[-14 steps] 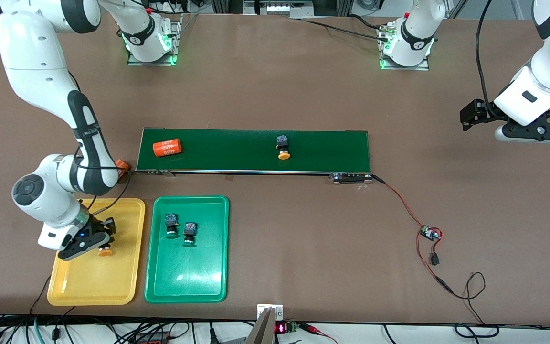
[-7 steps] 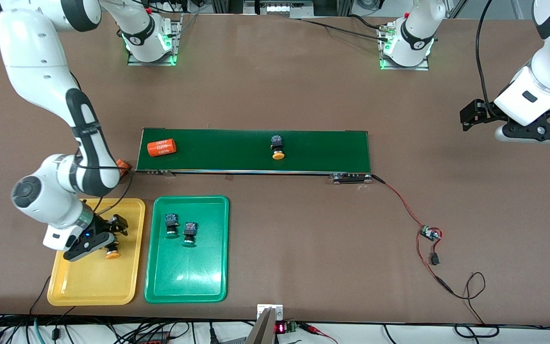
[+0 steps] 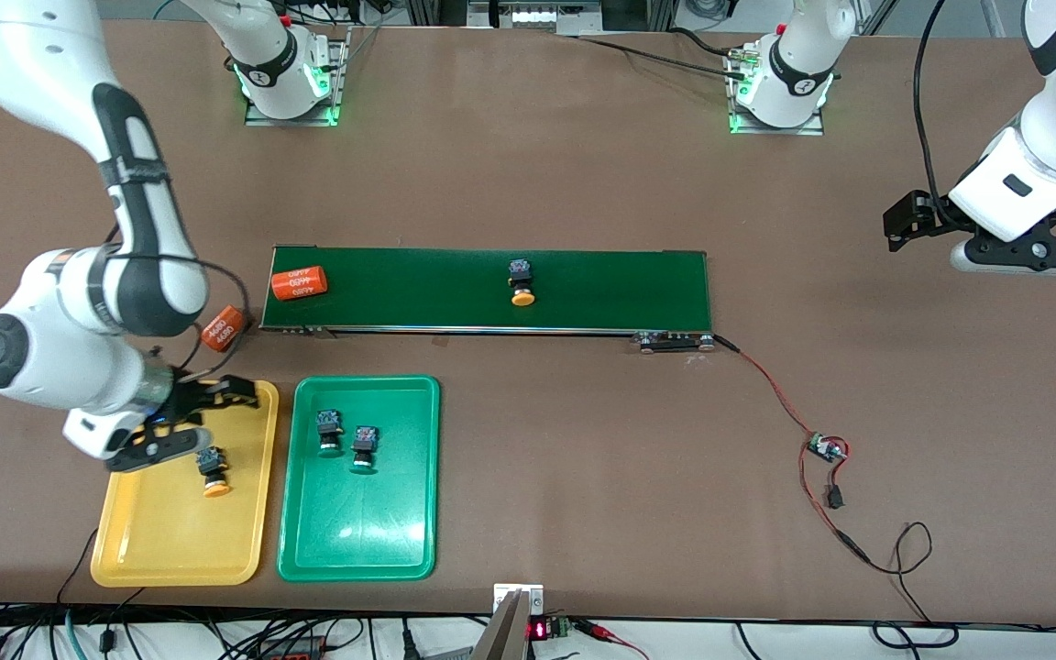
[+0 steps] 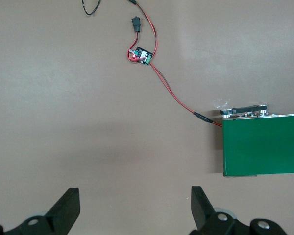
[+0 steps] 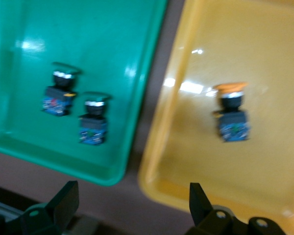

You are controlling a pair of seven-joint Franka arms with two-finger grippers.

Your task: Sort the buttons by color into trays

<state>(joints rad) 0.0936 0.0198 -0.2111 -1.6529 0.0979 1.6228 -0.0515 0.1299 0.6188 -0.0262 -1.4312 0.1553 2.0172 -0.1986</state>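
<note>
So, four buttons, dark bodies with round caps: two green-capped ones (image 3: 346, 439) side by side in green tray (image 3: 358, 568), orange-capped one (image 3: 212, 470) lying in yellow tray (image 3: 170, 573), another orange-capped (image 3: 520, 280) on conveyor belt (image 3: 620, 289). Right gripper (image 3: 189, 417) spread wide, empty, over yellow tray. Left gripper (image 4: 134, 208) waiting, spread too, over bare table. Orange cylinders (image 3: 299, 282) marked "4680".

Open room lies above the yellow-capped button (image 3: 521, 281) on the conveyor belt (image 3: 620, 289); an orange cylinder (image 3: 299, 283) lies well apart.

Yellow tray (image 3: 138, 550), green tray (image 3: 358, 541), dark green belt (image 3: 620, 284), brown tabletop (image 3: 537, 174), orange-capped buttons (image 3: 212, 470), green-capped buttons (image 3: 329, 430).
</note>
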